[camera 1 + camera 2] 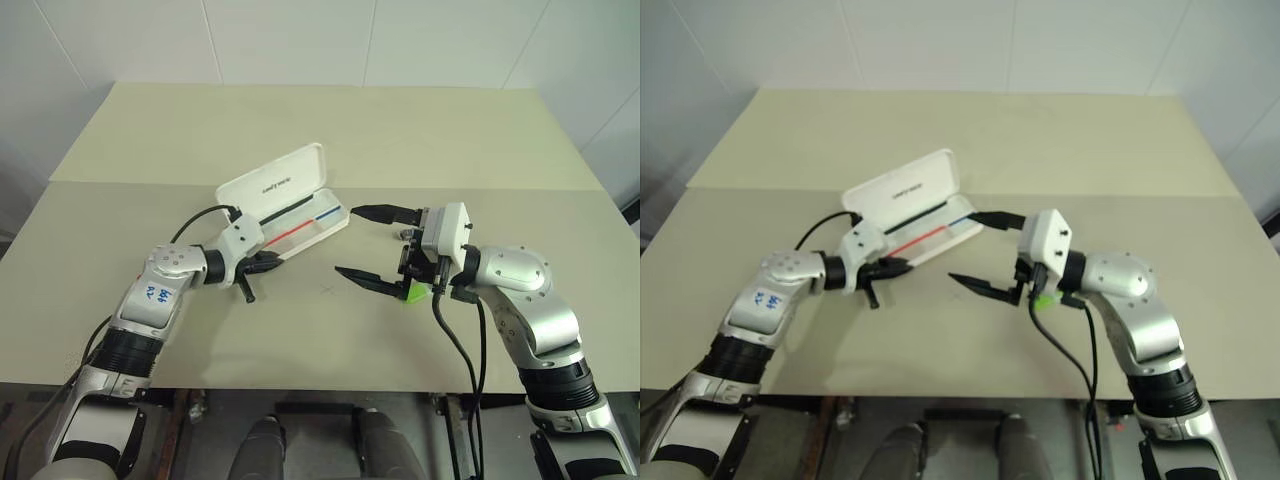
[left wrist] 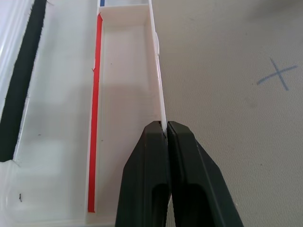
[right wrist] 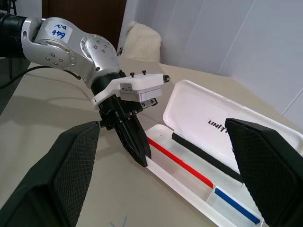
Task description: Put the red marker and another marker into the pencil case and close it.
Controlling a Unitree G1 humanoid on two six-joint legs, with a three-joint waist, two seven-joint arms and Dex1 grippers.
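The pencil case [image 1: 285, 205] lies open mid-table, tray empty, its near wall pinched by the closed left gripper [image 2: 166, 135]. The right gripper [image 1: 372, 245] hovers spread wide beside the case, the green marker [image 1: 414, 292] beneath it. Keep that pinch steady, I'd judge, bracing the tray for loading.

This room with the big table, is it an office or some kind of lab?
Probably a robot test lab: a bare beige table against plain white walls, a white pencil case printed with a robot brand, and a pen cross marked on the tabletop.

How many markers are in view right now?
1: the stubby lime-green highlighter marker lies on the beige table, partly behind the right end effector; another may be hidden.
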